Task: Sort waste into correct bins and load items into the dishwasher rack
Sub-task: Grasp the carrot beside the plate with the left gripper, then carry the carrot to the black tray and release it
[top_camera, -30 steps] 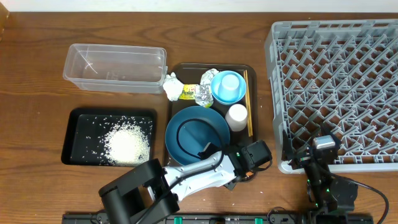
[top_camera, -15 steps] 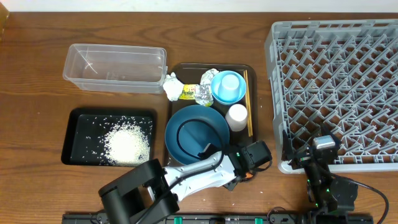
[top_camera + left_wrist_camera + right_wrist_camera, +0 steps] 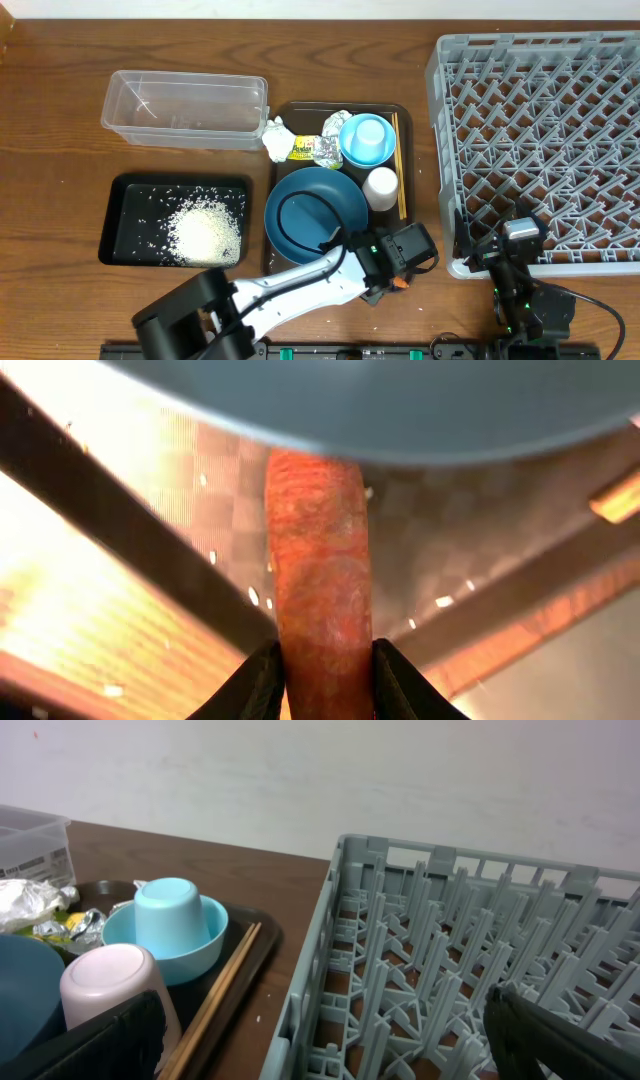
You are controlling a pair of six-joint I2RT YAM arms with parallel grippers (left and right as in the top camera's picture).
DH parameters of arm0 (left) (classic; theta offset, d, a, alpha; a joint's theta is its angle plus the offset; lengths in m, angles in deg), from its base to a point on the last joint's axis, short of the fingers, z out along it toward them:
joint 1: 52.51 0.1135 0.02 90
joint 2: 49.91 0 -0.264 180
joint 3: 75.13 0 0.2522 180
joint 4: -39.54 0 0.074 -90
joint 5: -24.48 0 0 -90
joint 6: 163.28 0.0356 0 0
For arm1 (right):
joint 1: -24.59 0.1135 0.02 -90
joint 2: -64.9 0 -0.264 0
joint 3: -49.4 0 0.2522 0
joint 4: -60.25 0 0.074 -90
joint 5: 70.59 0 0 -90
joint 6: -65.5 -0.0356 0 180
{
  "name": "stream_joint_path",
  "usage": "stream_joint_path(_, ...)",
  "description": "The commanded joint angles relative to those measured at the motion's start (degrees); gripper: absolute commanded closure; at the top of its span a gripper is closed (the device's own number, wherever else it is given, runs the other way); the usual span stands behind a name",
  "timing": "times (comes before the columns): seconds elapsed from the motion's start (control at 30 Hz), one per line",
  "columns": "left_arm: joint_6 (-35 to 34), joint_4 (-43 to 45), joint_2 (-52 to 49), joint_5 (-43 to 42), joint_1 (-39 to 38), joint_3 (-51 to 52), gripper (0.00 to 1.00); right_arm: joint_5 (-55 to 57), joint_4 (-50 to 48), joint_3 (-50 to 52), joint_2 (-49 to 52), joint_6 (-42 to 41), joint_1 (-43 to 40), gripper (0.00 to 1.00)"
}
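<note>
Since the carrot is food waste, the left gripper pinches it tight between its two fingers, low in the middle of the wrist picture, just under the blue plate. The rice lies in the black tray at lower left, so the carrot likely goes there too. At lower right, the right gripper hangs wide open by the grey rack, holding nothing.

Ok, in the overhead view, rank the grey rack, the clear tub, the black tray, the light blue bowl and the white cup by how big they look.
1. grey rack, largest.
2. clear tub and black tray, too alike to rank.
3. light blue bowl.
4. white cup, smallest.
</note>
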Motion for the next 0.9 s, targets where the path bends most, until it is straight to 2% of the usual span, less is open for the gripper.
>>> stream_joint_path(0.0, -0.4, -0.2, 3.2, -0.7, 0.0, 0.6, 0.71, 0.2, 0.0, 0.2, -0.3, -0.7, -0.5, 0.01)
stream_joint_path(0.47, 3.7, -2.3, 12.8, -1.4, 0.4, 0.6, 0.73, 0.2, 0.0, 0.2, -0.3, -0.7, -0.5, 0.01)
stream_joint_path(0.67, 6.8, -10.1, 20.3, 1.5, 4.6, 0.6, 0.73, 0.2, 0.0, 0.2, -0.3, -0.7, -0.5, 0.01)
stream_joint_path(0.87, 12.1, -21.4, 29.7, 8.9, 13.1, 0.6, 0.72, 0.2, 0.0, 0.2, -0.3, -0.7, -0.5, 0.01)
